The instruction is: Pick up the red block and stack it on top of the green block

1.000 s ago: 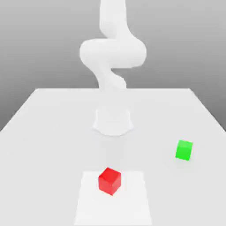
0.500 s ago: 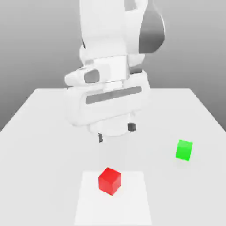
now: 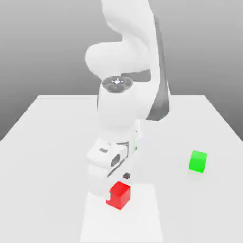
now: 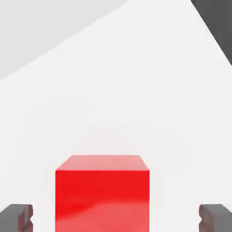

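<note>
The gripper (image 4: 116, 219) is straddling the red block (image 4: 102, 192) with fingers (image 4: 16, 217) spread and not gripping, so grasping, lifting and stacking onto the distant green block (image 3: 198, 161) are remaining.

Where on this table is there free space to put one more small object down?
The table is bare on the exterior view's left of the arm, and also between the red block and the green block. It is crowded around the red block, where the open gripper stands on both sides of it.
</note>
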`<action>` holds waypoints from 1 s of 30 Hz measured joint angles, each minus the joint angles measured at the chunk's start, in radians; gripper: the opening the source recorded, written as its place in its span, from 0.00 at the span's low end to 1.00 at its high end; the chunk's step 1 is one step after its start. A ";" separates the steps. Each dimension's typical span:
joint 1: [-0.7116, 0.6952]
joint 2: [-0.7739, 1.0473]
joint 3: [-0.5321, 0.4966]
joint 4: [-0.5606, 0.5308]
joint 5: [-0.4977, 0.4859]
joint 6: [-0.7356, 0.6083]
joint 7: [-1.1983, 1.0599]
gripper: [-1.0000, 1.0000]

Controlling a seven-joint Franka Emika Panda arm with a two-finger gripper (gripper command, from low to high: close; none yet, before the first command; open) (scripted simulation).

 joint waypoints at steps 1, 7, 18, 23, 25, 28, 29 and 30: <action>-0.016 0.021 0.022 0.002 0.022 0.017 -0.015 0.50; -0.065 0.077 0.083 0.007 0.071 0.061 -0.050 0.00; -0.010 -0.061 -0.010 -0.009 -0.083 -0.049 0.060 0.00; -0.016 -0.154 -0.027 -0.028 -0.165 -0.127 0.122 0.00; -0.024 -0.181 -0.017 -0.036 -0.168 -0.149 0.140 0.00; 0.057 -0.206 0.027 -0.047 -0.128 -0.165 0.170 0.00; 0.078 -0.214 0.037 -0.051 -0.114 -0.170 0.182 0.00; 0.098 -0.222 0.047 -0.054 -0.101 -0.175 0.195 0.00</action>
